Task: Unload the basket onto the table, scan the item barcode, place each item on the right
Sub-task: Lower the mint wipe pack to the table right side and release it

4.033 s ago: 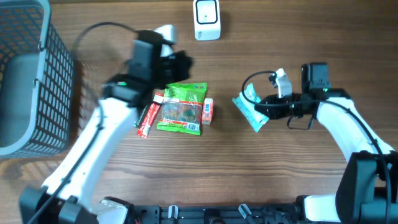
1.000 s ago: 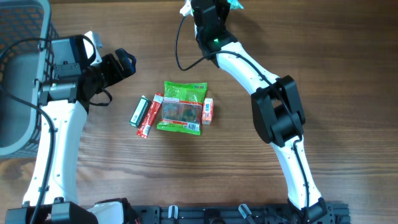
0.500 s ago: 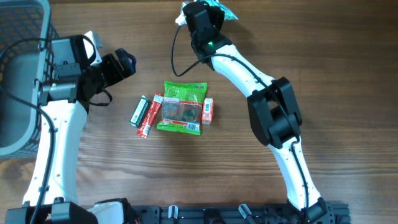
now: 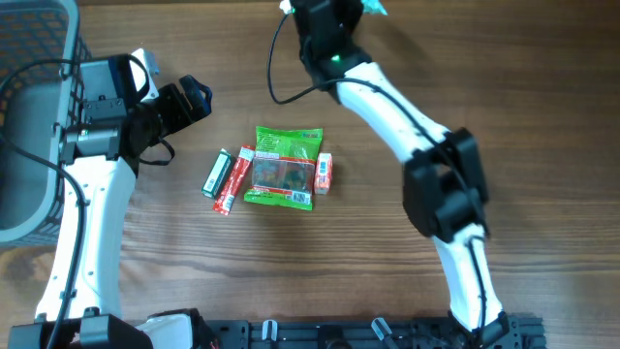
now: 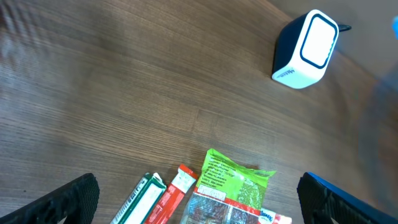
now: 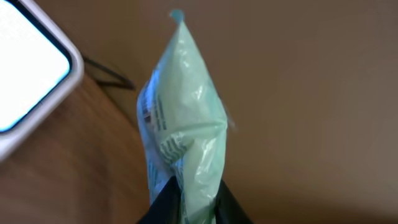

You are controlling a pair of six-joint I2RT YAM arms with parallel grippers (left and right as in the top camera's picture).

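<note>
Right wrist view: the right gripper [image 6: 186, 200] is clamped on the bottom edge of a mint-green packet [image 6: 183, 118], which stands upright above the fingers with its crimped tip pointing away. Beside the packet's left side sits the white face of the barcode scanner [image 6: 28, 68], its cable [image 6: 107, 73] trailing off behind. Small print runs down the packet's left side, too blurred to tell whether it is the barcode.

From overhead, the right arm reaches across the far edge of the table [image 4: 542, 145], and only the tip of the packet shows past the wrist. Four seconds ago this arm held the same packet well out on the right side of the table, with the scanner in plain sight. Now the arm covers the scanner, and over the last half second the packet's tip has shifted slightly to the right. The item appears to be in the presenting stage at the scanner, though no frame shows a read.

The left gripper [image 4: 197, 101], jaws wide apart and holding nothing, has pulled back from the pile and has hung motionless near the wire basket [image 4: 39, 126] for the past second. A green snack bag [image 4: 281, 167] and wrapped bars [image 4: 225, 180] wait in the middle of the table.
</note>
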